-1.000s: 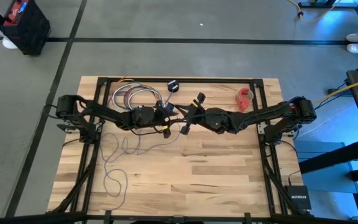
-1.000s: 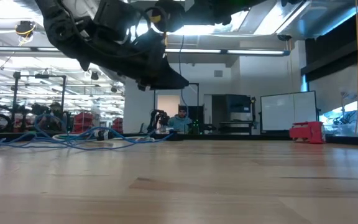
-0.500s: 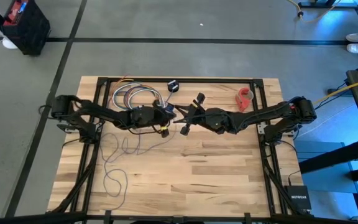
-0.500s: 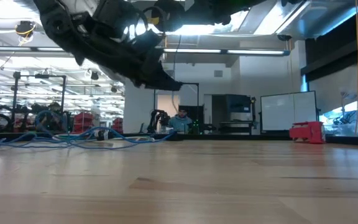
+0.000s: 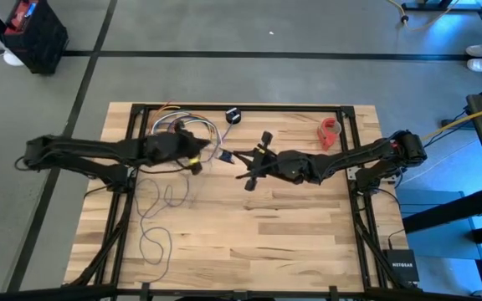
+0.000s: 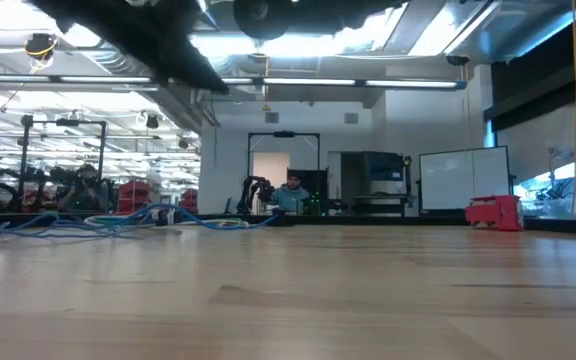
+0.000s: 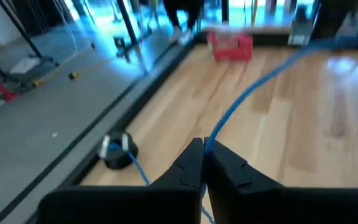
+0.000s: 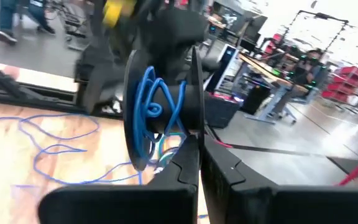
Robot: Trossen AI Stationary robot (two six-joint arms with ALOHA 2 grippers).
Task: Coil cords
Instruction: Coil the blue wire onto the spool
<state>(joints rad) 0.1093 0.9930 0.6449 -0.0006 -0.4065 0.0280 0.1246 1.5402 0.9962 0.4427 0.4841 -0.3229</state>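
The cord is a thin bluish cable. Its loose loops [image 5: 159,209] lie on the table's left half, and its other end is wound on a black two-flanged reel [image 8: 157,112]. My right gripper [image 5: 256,163] is shut on the reel at the table's middle, above the top. My left gripper [image 5: 207,157] stands just left of it, shut on the cord [image 7: 260,81], which runs in a curve from its fingertips. My left gripper pinches a single strand of the cord [image 7: 209,144] between its two fingertips, coming level from the table's left side. The strand beyond the fingers [image 7: 278,62] runs in a curve, clear of the table. My right gripper pinches the reel by the lower rim [image 8: 190,140] of one flange, coming from the table's right. The reel stands on edge above the fingers, clear of the table, with cord turns [image 8: 160,102] between its flanges.
A bundle of multicoloured looped wires [image 5: 181,130] lies at the far left, close behind my left gripper. A small black disc [image 5: 233,115] sits by the far edge, and a red object [image 5: 330,132] at the far right. Bare wood fills the near half, except for the cord's loose loops on its left part.
My left gripper has shut on the cord and drawn back toward the table's left edge, away from the reel. My right gripper has kept its hold on the reel and stayed in place.
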